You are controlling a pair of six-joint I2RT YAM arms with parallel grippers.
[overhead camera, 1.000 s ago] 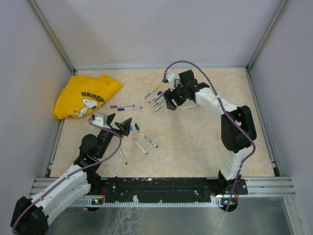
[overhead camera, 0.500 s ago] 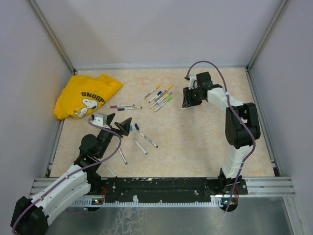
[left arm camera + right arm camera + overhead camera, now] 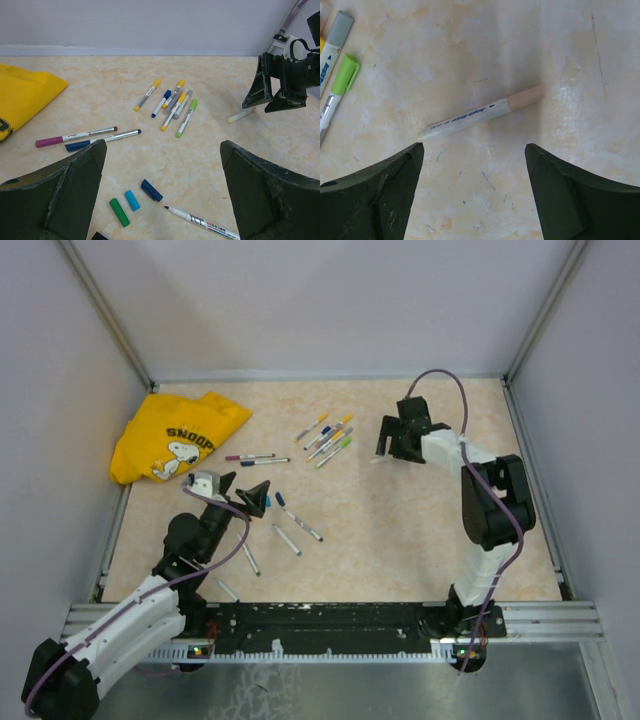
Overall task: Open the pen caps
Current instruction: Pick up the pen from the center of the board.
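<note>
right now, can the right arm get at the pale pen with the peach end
Probably yes. The right claw hangs open directly above the pale pen, which lies flat and alone on the table with nothing over it. The green-capped pen sits well off to one side.

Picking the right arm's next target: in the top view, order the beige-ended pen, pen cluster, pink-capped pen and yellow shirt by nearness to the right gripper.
1. Beige-ended pen, just beneath the right gripper.
2. Pen cluster, to its left.
3. Pink-capped pen, farther left.
4. Yellow shirt, far-left corner.
</note>
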